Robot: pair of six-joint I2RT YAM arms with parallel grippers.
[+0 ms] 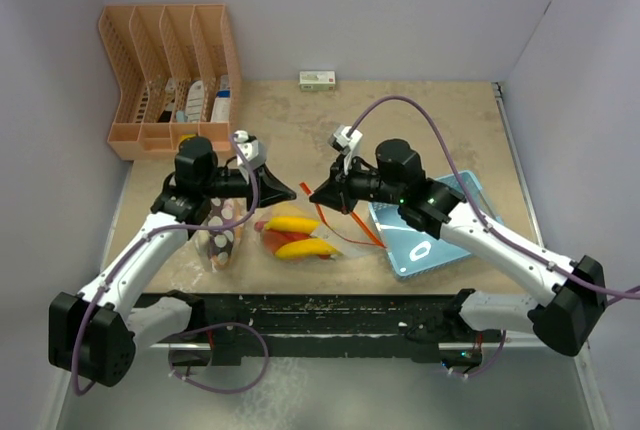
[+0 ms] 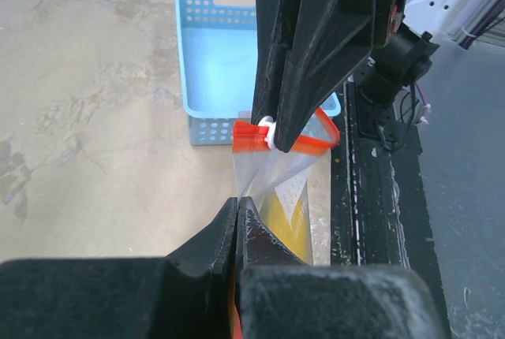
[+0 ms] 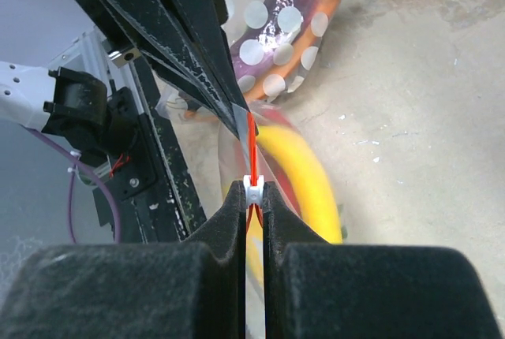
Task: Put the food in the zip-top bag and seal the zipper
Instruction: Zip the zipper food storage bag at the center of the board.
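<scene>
At centre frame, above the counter (image 1: 420, 120), left claw (image 1: 283, 190) pinched the clear zip-top bag (image 1: 300, 235); right claw (image 3: 252, 194) clamped its red-orange zipper (image 3: 252, 138) slider. Sealing under way; next, probably draw the slider along, bag held taut.

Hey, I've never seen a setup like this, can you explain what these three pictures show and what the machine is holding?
Two robot arms are bolted at a table's near edge. One picture looks down from above; the other two come from cameras on each wrist. The left pincer is shut on the zip-top bag, the right pincer on the white slider of its red zipper. Yellow banana pieces lie inside. Also on the table: a light blue basket, an orange rack.
</scene>
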